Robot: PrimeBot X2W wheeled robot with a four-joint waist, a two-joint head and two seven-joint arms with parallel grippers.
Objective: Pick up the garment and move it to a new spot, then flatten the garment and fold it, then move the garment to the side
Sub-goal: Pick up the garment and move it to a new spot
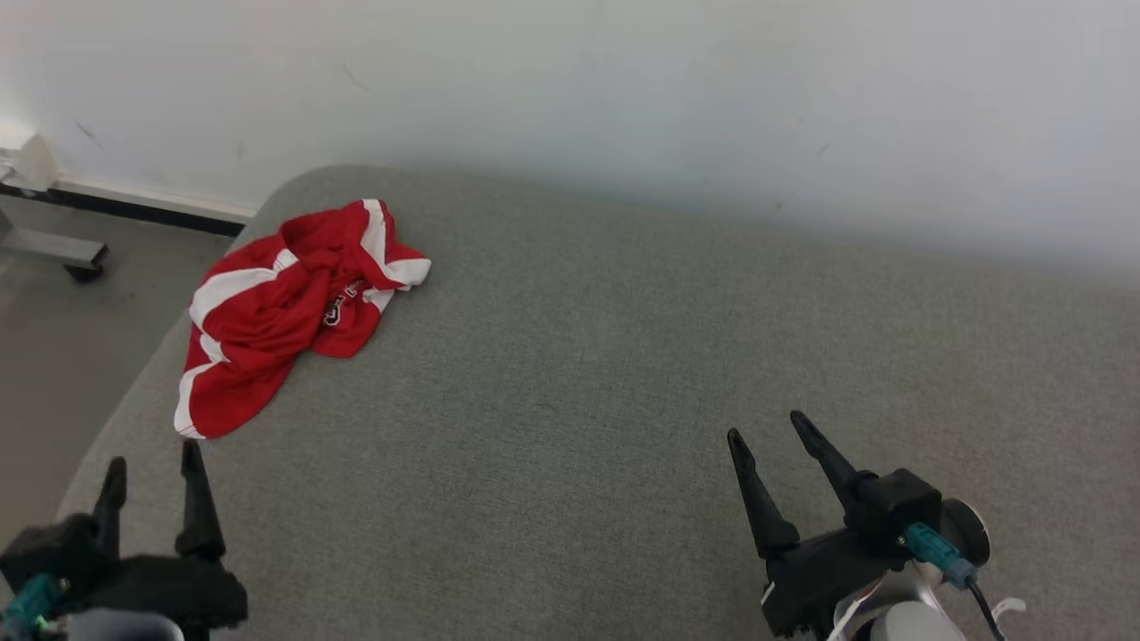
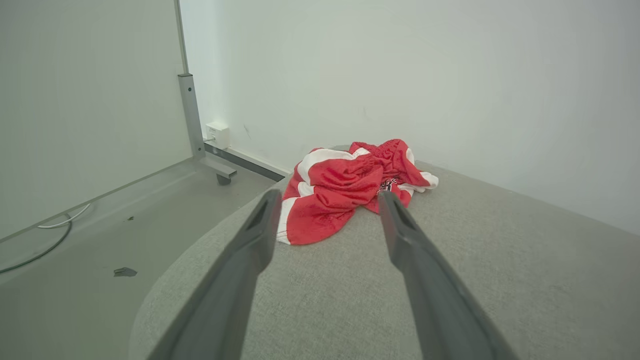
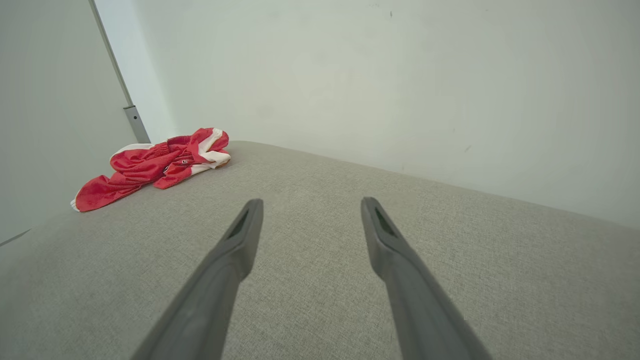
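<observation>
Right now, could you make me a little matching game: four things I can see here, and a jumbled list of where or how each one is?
Things:
1 garment
2 left pincer
3 right pincer
4 grey cushion

States:
a open, far from the garment
b crumpled, red and white, near the far left corner
c open, nearest the garment
d flat, lying under the garment

Pairs: 1-b, 2-c, 3-a, 4-d

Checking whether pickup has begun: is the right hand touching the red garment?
Apart. Head view shows wide bare grey cushion between the right hand and the garment.
</observation>
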